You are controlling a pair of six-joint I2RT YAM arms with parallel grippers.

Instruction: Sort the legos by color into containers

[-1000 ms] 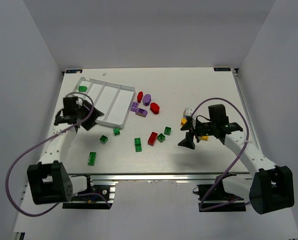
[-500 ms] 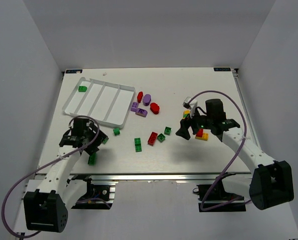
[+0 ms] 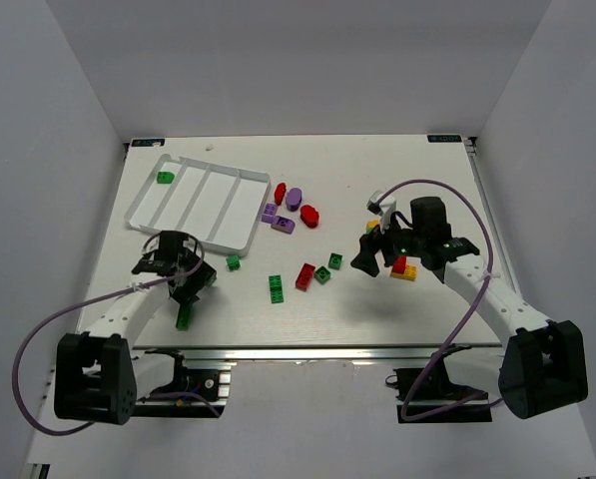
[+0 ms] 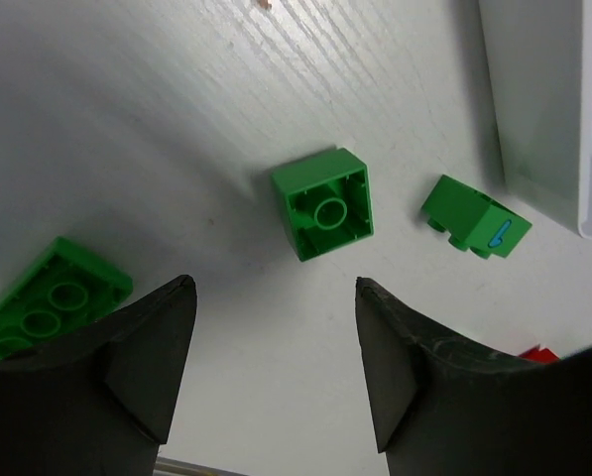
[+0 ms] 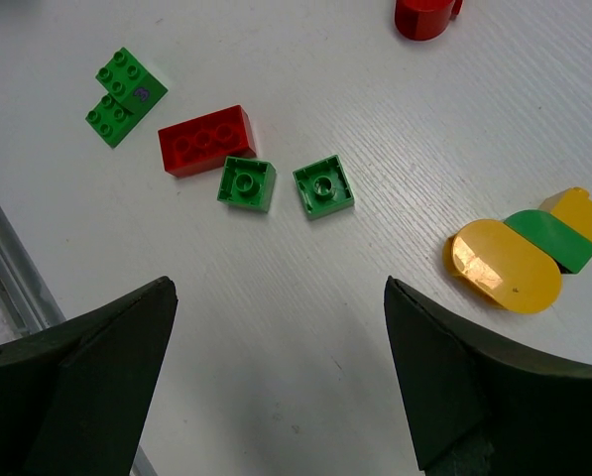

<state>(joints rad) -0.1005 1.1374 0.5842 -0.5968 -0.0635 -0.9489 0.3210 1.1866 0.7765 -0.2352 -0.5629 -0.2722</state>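
The white tray (image 3: 240,213) lies at the far left with one green brick (image 3: 165,178) in its leftmost compartment. My left gripper (image 3: 188,291) is open and empty just above the table, and in the left wrist view (image 4: 276,367) it is short of an upturned green square brick (image 4: 322,202). A long green brick (image 4: 53,297) lies by its left finger and a small green brick (image 4: 474,218) near the tray's wall (image 4: 543,99). My right gripper (image 3: 369,257) is open and empty; in the right wrist view (image 5: 281,377) it hovers before two green squares (image 5: 246,184) and a red brick (image 5: 205,139).
Red and purple bricks (image 3: 294,198) cluster right of the tray. A green L-shaped piece (image 5: 125,94) lies mid-table. A yellow oval (image 5: 502,268), a green piece (image 5: 548,238) and a yellow brick (image 5: 581,213) lie by my right gripper. The table's front edge is close behind my left gripper.
My left gripper has moved from the tray's near edge toward the front-left green bricks and dropped low. My right gripper shifted slightly left and away, toward the green squares.
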